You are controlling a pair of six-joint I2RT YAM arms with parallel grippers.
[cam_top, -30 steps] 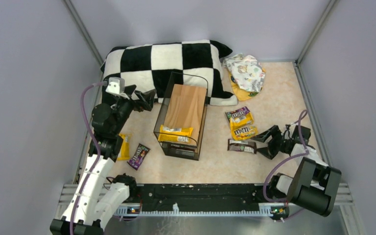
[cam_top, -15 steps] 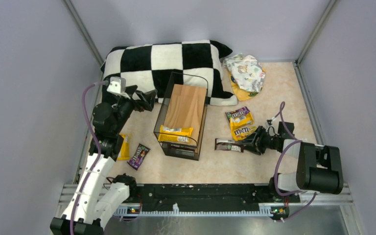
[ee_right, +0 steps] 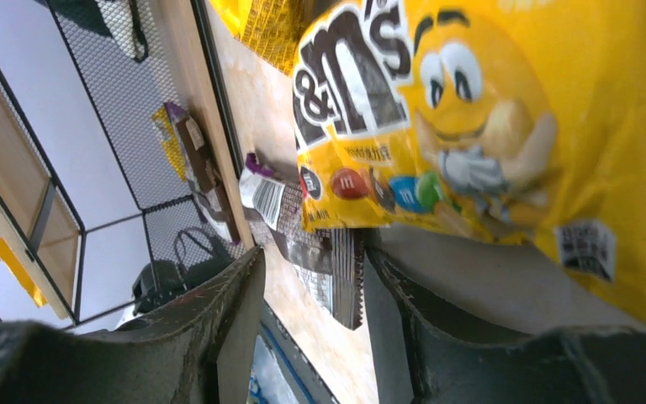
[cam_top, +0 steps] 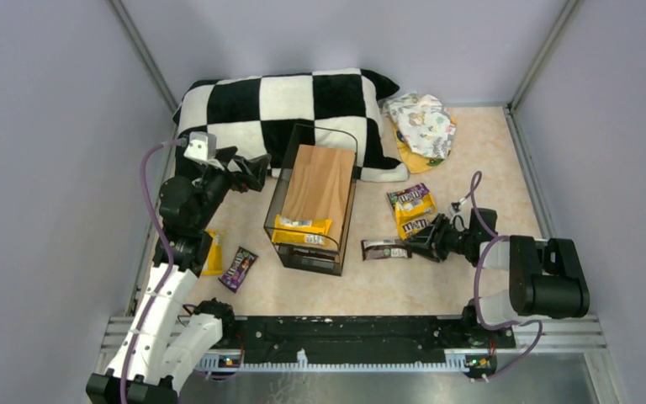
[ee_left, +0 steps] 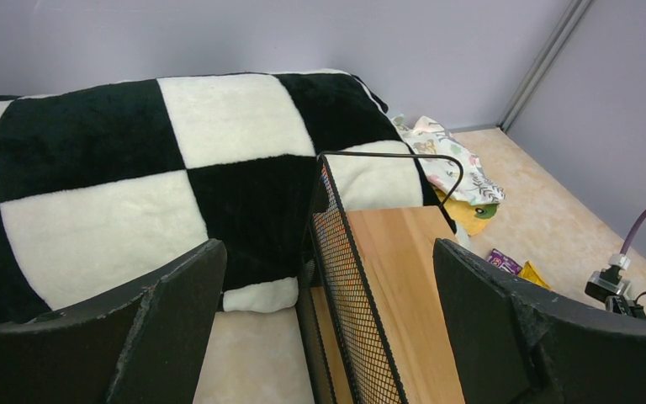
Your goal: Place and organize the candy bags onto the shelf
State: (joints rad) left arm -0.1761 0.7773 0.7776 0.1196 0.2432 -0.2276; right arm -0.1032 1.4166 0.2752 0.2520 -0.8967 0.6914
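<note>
Enclosure: pale grey-lilac walls, metal corner posts, beige mottled table (cam_top: 479,160).

Checkered pillow (cam_top: 286,109), black and white, lies across the far side. The shelf (cam_top: 320,181) stands in front of it, its far end against the pillow: black wire mesh sides, light wooden top board. One yellow candy bag (cam_top: 301,230) lies across the near end of the board.

White cartoon-print cloth (cam_top: 423,122) with a yellow edge sits bunched in the far right corner.

Loose on the table, right of the shelf: two yellow bags (cam_top: 412,212) overlapping, the "m&m's" logo and a yellow candy face legible in the right wrist view, plus a small white barcode label. Just beside them, nearer, lies a dark brown bag (cam_top: 385,249). Left of the shelf lie a purple bag (cam_top: 238,268) and a yellow packet (cam_top: 213,252), partly under the left arm.

Left gripper (ee_left: 328,252): raised, fingers spread wide, empty, facing the shelf's far left corner.

Right gripper (ee_right: 313,261): low on the table, narrow gap, the dark brown bag's end at its mouth. Cannot tell whether it is pinched.
</note>
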